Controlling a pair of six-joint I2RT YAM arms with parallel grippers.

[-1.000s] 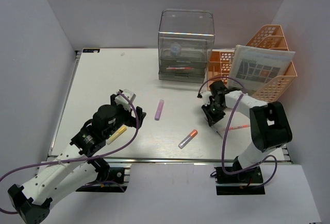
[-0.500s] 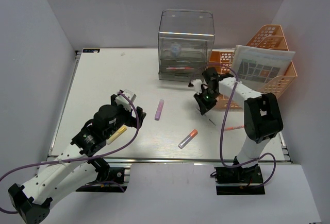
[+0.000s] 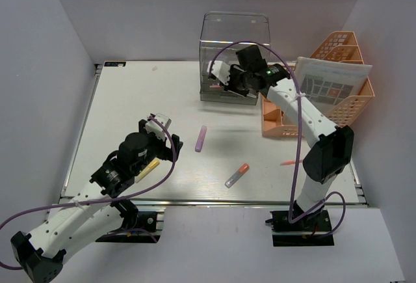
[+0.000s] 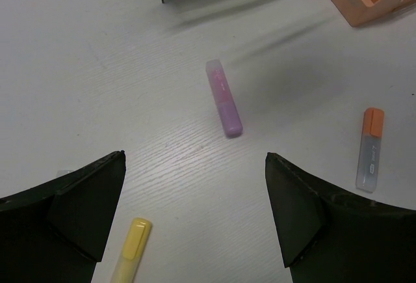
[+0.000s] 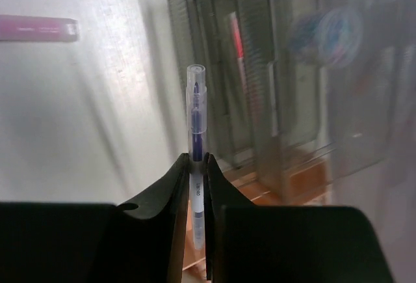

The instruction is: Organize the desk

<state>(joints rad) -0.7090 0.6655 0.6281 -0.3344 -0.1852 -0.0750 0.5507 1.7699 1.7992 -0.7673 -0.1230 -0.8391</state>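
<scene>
The right gripper [image 5: 197, 161] pinches a slim clear plastic pen [image 5: 195, 107] facing the transparent drawer box [image 5: 260, 101], likely for storing; the left gripper [image 4: 195, 166] hangs open.

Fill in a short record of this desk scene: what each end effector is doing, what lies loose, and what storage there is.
Left end effector: open, above the desk, holding nothing
Right end effector: shut on a pen, by the drawer box
Loose on desk: purple highlighter, yellow highlighter, orange-capped marker, red pen
Storage: drawer box, orange rack
</scene>
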